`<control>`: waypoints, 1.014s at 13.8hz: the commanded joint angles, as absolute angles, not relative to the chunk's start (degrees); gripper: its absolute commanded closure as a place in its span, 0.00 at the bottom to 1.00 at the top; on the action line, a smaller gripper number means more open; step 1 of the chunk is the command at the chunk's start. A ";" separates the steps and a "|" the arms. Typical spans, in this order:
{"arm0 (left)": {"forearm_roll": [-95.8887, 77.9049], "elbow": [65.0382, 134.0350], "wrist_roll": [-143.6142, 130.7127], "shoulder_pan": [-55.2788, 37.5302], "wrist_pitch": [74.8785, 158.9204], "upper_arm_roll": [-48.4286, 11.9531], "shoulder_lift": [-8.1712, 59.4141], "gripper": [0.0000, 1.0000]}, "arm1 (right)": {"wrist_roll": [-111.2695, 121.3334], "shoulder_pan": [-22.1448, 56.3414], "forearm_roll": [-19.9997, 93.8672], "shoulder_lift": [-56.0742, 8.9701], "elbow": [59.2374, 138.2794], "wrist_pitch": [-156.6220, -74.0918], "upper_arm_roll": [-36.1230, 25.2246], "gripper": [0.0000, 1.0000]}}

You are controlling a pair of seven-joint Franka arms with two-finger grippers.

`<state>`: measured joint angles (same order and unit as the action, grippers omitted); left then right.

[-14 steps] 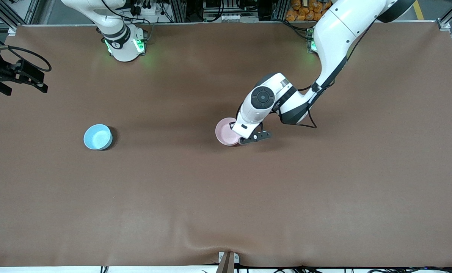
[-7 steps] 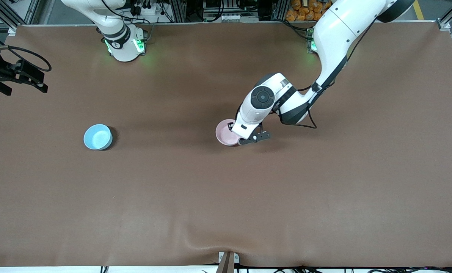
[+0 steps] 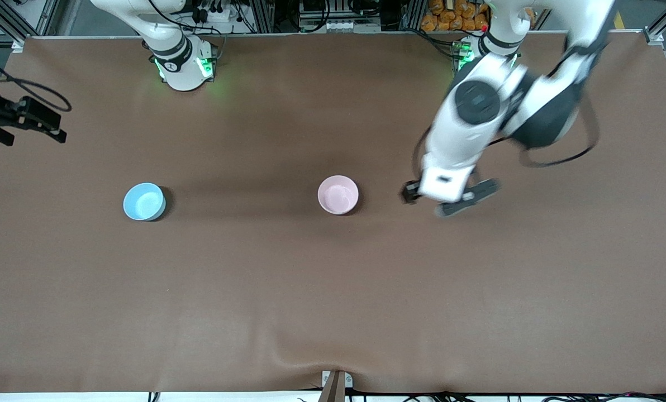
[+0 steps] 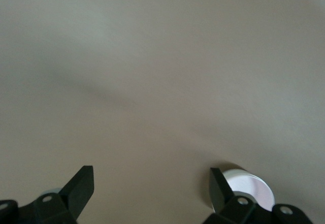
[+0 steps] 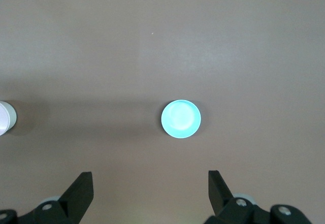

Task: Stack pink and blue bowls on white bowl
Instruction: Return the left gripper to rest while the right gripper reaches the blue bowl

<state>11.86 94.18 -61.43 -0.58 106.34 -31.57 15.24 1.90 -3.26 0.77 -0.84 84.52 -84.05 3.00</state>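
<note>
The pale pink bowl (image 3: 338,194) stands upright near the middle of the table. It also shows in the left wrist view (image 4: 251,186) and at the edge of the right wrist view (image 5: 5,118). The light blue bowl (image 3: 144,201) stands toward the right arm's end and shows in the right wrist view (image 5: 181,119). No white bowl shows on its own. My left gripper (image 3: 446,201) is open and empty, up over bare table beside the pink bowl, toward the left arm's end; its own view (image 4: 151,183) shows the same. My right gripper (image 3: 28,120) is open and empty, high over the right arm's end (image 5: 151,183).
The brown table mat (image 3: 333,290) is bare around the two bowls. The arm bases (image 3: 185,64) stand along the table's edge farthest from the front camera. A small bracket (image 3: 336,382) sits at the nearest edge.
My left gripper has let go of the pink bowl, risen and swung away toward the left arm's end. The pink bowl stays in place. The right gripper shifted slightly.
</note>
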 commanded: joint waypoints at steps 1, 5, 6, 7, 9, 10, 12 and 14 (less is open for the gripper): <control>12.75 92.03 -57.67 1.66 100.84 -31.64 12.75 0.00 | 2.72 -5.27 0.18 -7.00 83.06 -83.85 3.78 0.00; 11.25 89.65 -50.47 6.05 96.42 -31.90 9.41 0.00 | 2.73 -8.52 -1.14 -11.68 85.59 -85.33 3.52 0.00; 10.55 89.39 -48.36 7.54 96.42 -31.82 8.97 0.00 | 2.90 -10.35 -0.71 -11.69 88.91 -88.30 3.60 0.00; 9.15 89.12 -45.21 7.99 96.42 -31.21 8.01 0.00 | 3.16 -11.68 -0.18 -11.69 92.16 -90.85 3.69 0.00; 7.39 89.30 -39.05 4.59 96.33 -24.47 6.86 0.00 | 7.36 -11.78 -0.18 -11.60 98.06 -97.09 3.60 0.00; 5.73 89.12 -35.54 3.18 95.28 -21.04 6.16 0.00 | 10.60 -12.30 -0.09 -11.60 100.70 -99.90 3.52 0.00; 3.18 89.21 -28.07 -2.34 93.61 -11.21 4.84 0.00 | 11.95 -13.27 0.44 -11.17 108.33 -107.71 3.52 0.00; -0.77 89.73 -22.96 -6.22 91.67 -3.46 3.26 0.00 | 12.39 -13.88 0.44 -11.34 114.58 -115.10 3.52 0.00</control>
<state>2.46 89.17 -27.32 -2.37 93.67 -9.67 5.45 10.75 -12.30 -0.14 -13.69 107.19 -109.30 2.72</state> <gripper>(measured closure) 0.000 0.000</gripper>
